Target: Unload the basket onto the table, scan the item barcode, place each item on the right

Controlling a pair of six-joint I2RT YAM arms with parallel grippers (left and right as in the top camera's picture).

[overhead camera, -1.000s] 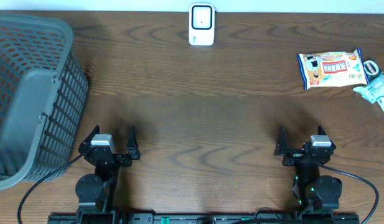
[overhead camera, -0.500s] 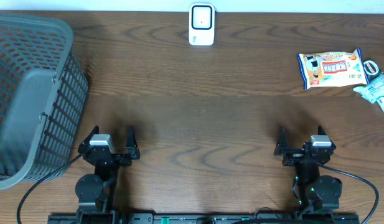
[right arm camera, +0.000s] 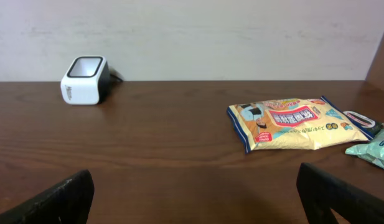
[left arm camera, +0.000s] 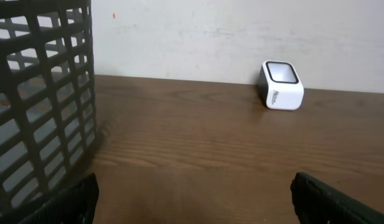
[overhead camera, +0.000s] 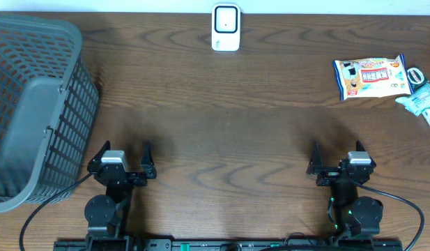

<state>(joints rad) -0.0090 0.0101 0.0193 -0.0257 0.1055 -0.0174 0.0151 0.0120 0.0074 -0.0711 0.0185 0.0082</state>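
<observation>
Left gripper (overhead camera: 125, 155) and right gripper (overhead camera: 336, 157) stood wide, empty; the right (nearer) should pinch the snack packet (overhead camera: 369, 76) by its edge, not across the print.

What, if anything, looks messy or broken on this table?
Nothing really stands out. The barcode scanner stands upright at the back, the snack packet lies flat, only a little crooked, and the grey basket sits on the left. Nothing looks spilled. The left hand and right hand are open and empty.
</observation>
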